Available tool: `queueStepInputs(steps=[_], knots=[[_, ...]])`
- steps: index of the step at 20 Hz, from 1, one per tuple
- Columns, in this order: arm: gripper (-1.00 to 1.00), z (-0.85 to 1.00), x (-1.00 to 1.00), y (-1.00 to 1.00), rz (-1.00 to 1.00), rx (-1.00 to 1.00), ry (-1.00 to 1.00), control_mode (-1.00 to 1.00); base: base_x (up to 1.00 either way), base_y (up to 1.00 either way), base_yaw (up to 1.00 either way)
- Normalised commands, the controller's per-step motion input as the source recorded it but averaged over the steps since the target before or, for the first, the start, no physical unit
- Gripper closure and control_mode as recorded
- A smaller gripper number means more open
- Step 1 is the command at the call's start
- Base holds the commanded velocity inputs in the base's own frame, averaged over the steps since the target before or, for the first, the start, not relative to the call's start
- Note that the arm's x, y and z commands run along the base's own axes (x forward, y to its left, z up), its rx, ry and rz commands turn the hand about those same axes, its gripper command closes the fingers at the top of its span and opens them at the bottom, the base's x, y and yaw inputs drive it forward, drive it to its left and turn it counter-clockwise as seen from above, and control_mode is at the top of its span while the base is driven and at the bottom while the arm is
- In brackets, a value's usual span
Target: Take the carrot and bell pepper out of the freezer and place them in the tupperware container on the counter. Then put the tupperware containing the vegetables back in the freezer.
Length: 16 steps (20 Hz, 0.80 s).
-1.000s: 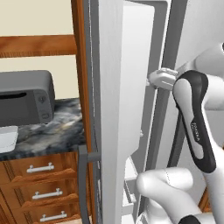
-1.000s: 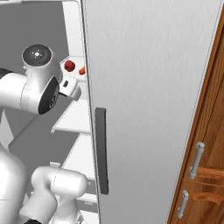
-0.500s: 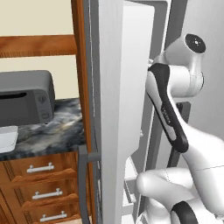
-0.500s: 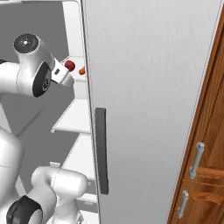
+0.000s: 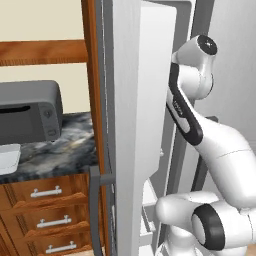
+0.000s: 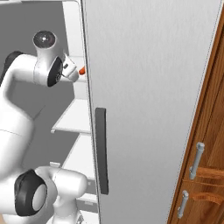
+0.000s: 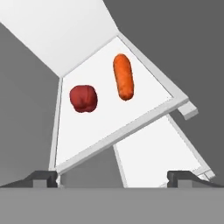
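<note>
You have the freezer [image 6: 74, 131] open, and the arm reaches into it at upper-shelf height. On that white shelf [image 7: 109, 109] the bell pepper [image 7: 83, 98] and the carrot [image 7: 123, 76] lie side by side and apart, both ahead of the claw [image 7: 113, 177] and beyond the shelf's front lip. In the hand view the carrot sits almost on the claw's centre line, a little right, its long axis pointing away from you; the pepper lies off to the left. The claw is spread wide and empty, touching neither. The carrot looks the straighter reach.

Smooth carrot [image 7: 123, 76], marbled stone counter [image 5: 60, 150]
</note>
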Motion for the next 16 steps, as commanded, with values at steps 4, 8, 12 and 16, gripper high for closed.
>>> queueStepInputs(steps=[4,8,12,16], knots=[[-1.0,0.0,0.7,0.08,-0.05,0.04,0.09,-1.0,0.0,0.0,0.0],[-1.0,0.0,0.69,0.13,-0.03,0.0,0.13,-1.0,0.0,0.0,0.0],[-1.0,0.0,0.5,0.2,0.0,0.0,0.12,-1.0,0.0,0.0,0.0],[-1.0,0.0,0.49,0.18,0.0,0.0,0.08,-1.0,0.0,0.0,0.0]])
